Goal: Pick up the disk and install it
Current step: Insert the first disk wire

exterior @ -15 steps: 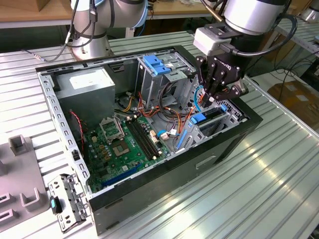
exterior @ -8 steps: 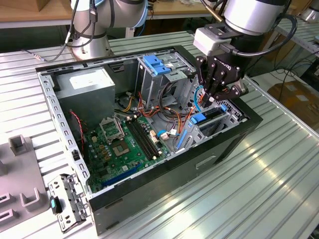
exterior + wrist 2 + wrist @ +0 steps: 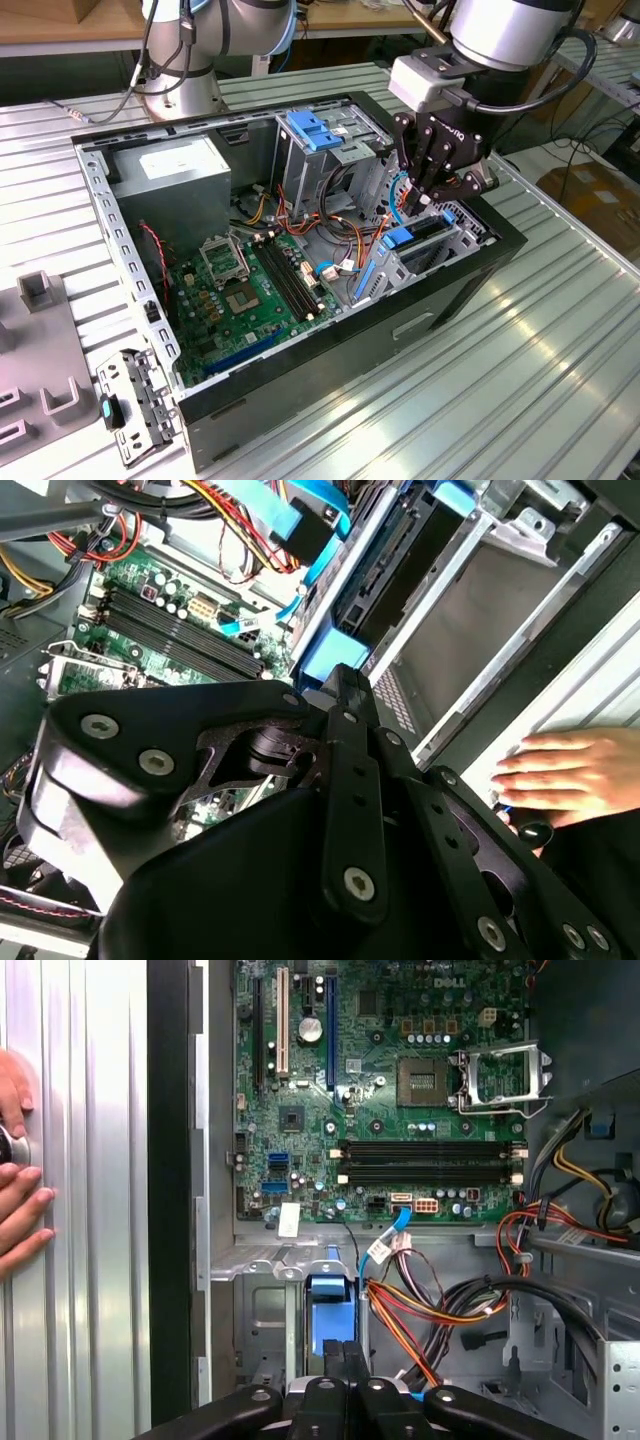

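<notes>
The disk (image 3: 418, 237) sits on edge in the metal drive cage at the front corner of the open computer case (image 3: 330, 345), on the exterior view's right. Its blue rail end (image 3: 330, 1312) faces upward, and its dark side (image 3: 385, 580) runs down into the cage. My gripper (image 3: 418, 200) hangs straight above it. In both wrist views the black fingers (image 3: 341, 1352) are pressed together with nothing between them, and their tips (image 3: 345, 680) are at the blue rail end of the disk.
The case also holds a green motherboard (image 3: 245, 285), a grey power-supply box (image 3: 185, 175), a blue bracket (image 3: 315, 130) on the rear cage and loose coloured cables (image 3: 440, 1310) beside the drive cage. A person's hand (image 3: 570, 775) rests on the ribbed table outside the case wall. A metal bracket (image 3: 135, 400) lies at the case's near corner.
</notes>
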{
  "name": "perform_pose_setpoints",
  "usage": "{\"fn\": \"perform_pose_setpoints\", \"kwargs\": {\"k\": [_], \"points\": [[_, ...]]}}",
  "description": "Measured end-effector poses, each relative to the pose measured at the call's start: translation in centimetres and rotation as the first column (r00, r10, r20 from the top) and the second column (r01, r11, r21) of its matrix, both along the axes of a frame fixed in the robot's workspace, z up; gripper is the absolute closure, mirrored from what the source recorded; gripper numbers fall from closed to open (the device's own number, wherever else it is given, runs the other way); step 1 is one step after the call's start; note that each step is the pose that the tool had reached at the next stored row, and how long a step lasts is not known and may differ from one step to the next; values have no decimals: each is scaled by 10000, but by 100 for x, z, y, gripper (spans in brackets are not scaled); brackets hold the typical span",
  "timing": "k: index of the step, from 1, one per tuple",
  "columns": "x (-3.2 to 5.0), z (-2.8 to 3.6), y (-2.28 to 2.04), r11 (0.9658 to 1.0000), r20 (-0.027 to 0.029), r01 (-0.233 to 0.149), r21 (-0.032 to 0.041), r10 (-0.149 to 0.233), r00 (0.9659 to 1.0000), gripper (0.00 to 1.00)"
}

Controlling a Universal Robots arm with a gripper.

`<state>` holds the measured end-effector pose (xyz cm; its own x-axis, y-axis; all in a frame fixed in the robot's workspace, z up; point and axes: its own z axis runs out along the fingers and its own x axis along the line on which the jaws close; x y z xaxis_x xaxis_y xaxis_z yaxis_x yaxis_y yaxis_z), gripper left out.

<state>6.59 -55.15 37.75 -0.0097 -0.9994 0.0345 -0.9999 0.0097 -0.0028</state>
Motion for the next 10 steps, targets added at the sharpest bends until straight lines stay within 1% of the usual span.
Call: {"fn": "perform_pose_setpoints", "kwargs": {"k": [4, 6, 7, 8, 10], "points": [[147, -3, 0, 10000, 0, 1, -2, -1, 10000, 89], [259, -6, 1, 10000, 0, -31, -1, 31, 10000, 89], [276, -6, 1, 9991, -1, -419, -1, 419, 9991, 89], [278, -6, 0, 9977, -1, -678, -1, 678, 9977, 89], [284, 2, 0, 9961, -1, -877, -3, 877, 9961, 89]]}}
